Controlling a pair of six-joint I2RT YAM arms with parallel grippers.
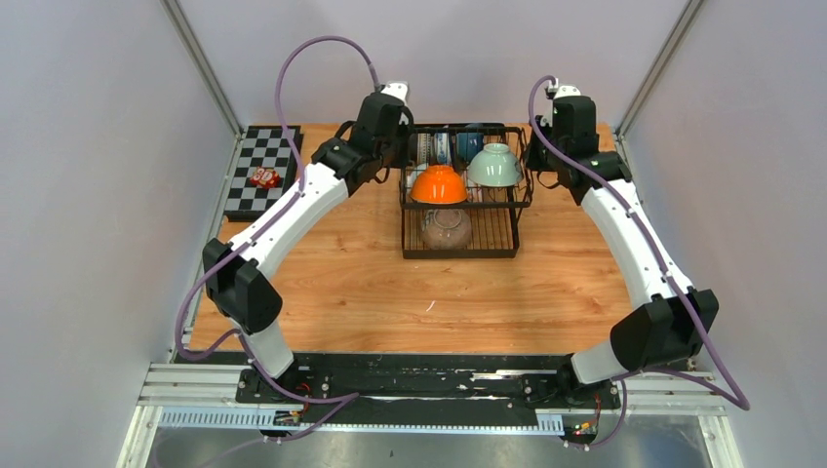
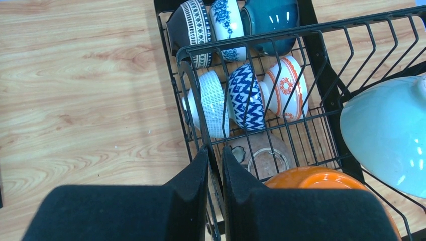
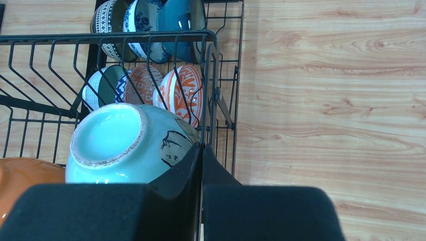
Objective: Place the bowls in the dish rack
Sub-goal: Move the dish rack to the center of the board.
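The black wire dish rack (image 1: 405, 210) stands at the back middle of the table. Its upper basket holds an upside-down orange bowl (image 1: 438, 184) and a pale green bowl (image 1: 493, 165). Several patterned bowls (image 2: 246, 95) stand on edge in the slots below, and a clear bowl (image 1: 446, 228) lies on the base. My left gripper (image 2: 215, 150) is shut on the basket's left side wire (image 2: 188, 90). My right gripper (image 3: 202, 147) is shut on the basket's right side wire (image 3: 213, 75), beside the pale green bowl (image 3: 115, 145). A small red object (image 1: 264, 176) sits apart on the checkerboard.
A black-and-white checkerboard (image 1: 249, 200) lies at the back left, next to the left arm. Grey walls close in the table on both sides and at the back. Bare wood (image 1: 390, 292) lies in front of the rack.
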